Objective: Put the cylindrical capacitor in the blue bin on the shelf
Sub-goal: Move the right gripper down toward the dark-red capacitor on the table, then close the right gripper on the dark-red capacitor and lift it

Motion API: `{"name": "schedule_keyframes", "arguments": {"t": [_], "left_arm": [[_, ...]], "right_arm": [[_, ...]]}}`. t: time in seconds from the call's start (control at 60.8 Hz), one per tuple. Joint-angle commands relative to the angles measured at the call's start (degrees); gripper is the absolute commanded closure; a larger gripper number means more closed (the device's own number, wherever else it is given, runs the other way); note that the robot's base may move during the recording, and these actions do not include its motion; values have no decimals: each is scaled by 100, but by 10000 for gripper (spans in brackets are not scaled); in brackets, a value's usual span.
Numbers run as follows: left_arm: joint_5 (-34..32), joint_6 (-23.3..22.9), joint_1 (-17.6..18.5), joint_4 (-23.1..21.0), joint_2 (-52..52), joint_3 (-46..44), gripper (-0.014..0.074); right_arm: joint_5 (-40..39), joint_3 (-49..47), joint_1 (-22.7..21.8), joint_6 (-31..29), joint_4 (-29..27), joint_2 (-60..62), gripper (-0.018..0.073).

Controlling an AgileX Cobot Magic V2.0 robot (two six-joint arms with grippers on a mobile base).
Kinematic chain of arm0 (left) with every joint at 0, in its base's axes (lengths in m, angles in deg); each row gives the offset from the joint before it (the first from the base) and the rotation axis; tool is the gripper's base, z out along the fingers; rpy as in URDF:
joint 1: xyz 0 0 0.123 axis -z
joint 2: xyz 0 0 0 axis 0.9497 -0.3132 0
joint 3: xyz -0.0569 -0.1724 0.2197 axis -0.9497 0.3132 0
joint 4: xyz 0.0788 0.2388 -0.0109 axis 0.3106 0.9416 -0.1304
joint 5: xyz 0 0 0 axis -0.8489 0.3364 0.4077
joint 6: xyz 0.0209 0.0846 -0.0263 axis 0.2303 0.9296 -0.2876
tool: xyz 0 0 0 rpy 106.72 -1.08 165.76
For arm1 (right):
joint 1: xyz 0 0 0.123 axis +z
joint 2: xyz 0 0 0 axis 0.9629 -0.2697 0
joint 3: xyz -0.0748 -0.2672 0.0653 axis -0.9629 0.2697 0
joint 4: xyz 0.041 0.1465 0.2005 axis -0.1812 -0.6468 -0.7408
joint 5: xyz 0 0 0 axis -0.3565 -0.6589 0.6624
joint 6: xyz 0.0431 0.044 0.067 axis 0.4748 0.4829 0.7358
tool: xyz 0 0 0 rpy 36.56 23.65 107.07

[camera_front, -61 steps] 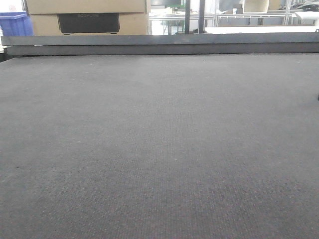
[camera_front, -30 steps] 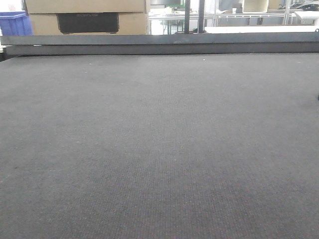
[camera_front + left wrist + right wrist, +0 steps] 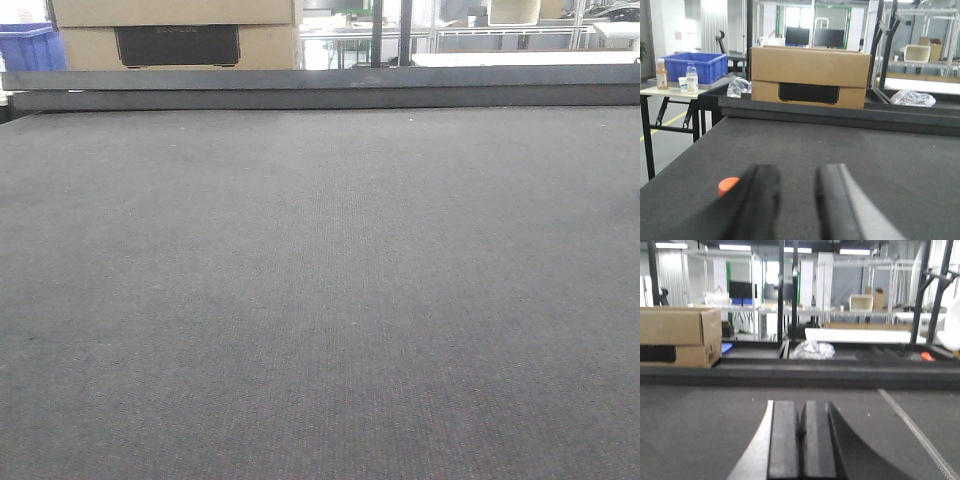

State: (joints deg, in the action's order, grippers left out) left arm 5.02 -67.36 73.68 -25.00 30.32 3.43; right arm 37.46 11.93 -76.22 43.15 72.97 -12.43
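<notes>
Cylindrical capacitor (image 3: 729,186): seemingly the small orange round piece on the surface (image 3: 850,150), at 9 o'clock of our left hand (image 3: 796,172) and partly hidden by it.
Left hand: fingers narrowly apart, holding nothing.
Right hand (image 3: 801,410): fingers pressed together, nothing between them.
Cardboard box (image 3: 810,75): at 12 o'clock, past the surface's far edge.

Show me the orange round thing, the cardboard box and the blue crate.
orange round thing (image 3: 728,186), left wrist view, its visible middle.
cardboard box (image 3: 810,65), left wrist view, upper front face.
blue crate (image 3: 676,67), left wrist view, front wall.
</notes>
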Motion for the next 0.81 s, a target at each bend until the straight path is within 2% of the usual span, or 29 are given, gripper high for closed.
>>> {"name": "schedule_keyframes", "arguments": {"t": [0.0, 0.049, 0.115, 0.197, 0.247, 0.296, 0.461, 0.543, 0.674, 0.789], "left_arm": [[47, -31, 40, 12, -411, -256, 302], [19, -31, 40, 12, -606, -329, 250], [-73, -31, 40, 12, -802, -343, 214], [-126, -31, 40, 12, -931, -352, 202], [-126, -31, 65, 12, -947, -352, 202], [-126, -31, 113, 12, -947, -352, 202], [-116, -31, 301, 12, -947, -352, 202], [-78, -31, 318, 12, -947, -352, 202], [-24, -31, 318, 12, -947, -352, 202], [0, -31, 318, 12, -947, -352, 202]], "right_arm": [[-4, -216, -28, 4, 3, -629, 672], [-62, -243, -28, 4, 3, -887, 601], [-205, -243, -28, 4, 3, -1254, 443], [-420, -243, -28, 4, 3, -1621, 169], [-578, -243, -28, 4, 3, -1804, 52], [-714, -243, -16, 4, 8, -1961, -17], [-730, -151, -16, 4, 71, -2396, -10], [-994, 68, -27, 4, 140, -2682, -10], [-2350, 868, -40, 4, 244, -3243, -10], [-4052, 1570, -41, 4, 244, -3879, -10]]}}
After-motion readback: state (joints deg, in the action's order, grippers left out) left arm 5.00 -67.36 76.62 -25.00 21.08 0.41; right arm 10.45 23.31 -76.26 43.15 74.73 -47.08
